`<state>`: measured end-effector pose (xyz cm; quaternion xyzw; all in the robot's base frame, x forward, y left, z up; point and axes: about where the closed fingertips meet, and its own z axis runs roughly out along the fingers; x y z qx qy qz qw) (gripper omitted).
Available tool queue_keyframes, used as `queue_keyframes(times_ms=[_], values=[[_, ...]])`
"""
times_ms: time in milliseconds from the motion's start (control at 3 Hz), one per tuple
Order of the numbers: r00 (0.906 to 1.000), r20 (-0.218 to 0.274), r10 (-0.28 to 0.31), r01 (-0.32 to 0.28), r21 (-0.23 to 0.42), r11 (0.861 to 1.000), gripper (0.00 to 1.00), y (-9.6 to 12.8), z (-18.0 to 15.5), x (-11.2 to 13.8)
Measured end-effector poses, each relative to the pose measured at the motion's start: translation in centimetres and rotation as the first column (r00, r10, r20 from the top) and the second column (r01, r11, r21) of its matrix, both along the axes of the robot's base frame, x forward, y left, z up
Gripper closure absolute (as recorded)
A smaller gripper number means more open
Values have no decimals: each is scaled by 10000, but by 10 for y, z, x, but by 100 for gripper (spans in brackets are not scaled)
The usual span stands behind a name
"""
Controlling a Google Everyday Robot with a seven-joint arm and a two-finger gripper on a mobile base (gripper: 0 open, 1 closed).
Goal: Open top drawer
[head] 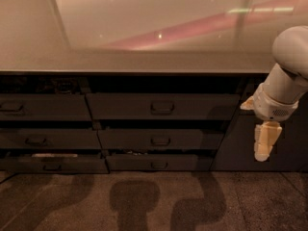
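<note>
Cream claw (263,150) hangs right of the top drawer (162,106).

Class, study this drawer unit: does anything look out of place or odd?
The bottom-left drawer sits slightly ajar, with something pale showing above its front. The top drawer shows nothing odd. The gripper hangs to its right, touching nothing.

Dark grey top drawer (202,107) (centred loop handle (162,108)) sits under the counter (144,61); tool (263,152) right of it.
</note>
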<state>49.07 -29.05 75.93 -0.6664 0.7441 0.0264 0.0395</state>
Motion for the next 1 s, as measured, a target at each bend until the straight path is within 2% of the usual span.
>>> queue_keyframes(times_ms=[333, 667, 1000], values=[[9980, 572, -256, 273, -302, 9992, 0, 2, -3, -2], [9843, 1659, -609, 687, -417, 9968, 0, -10, -5, 24], [9688, 2396, -634, 680, -109, 9976, 0, -20, 0, 52]])
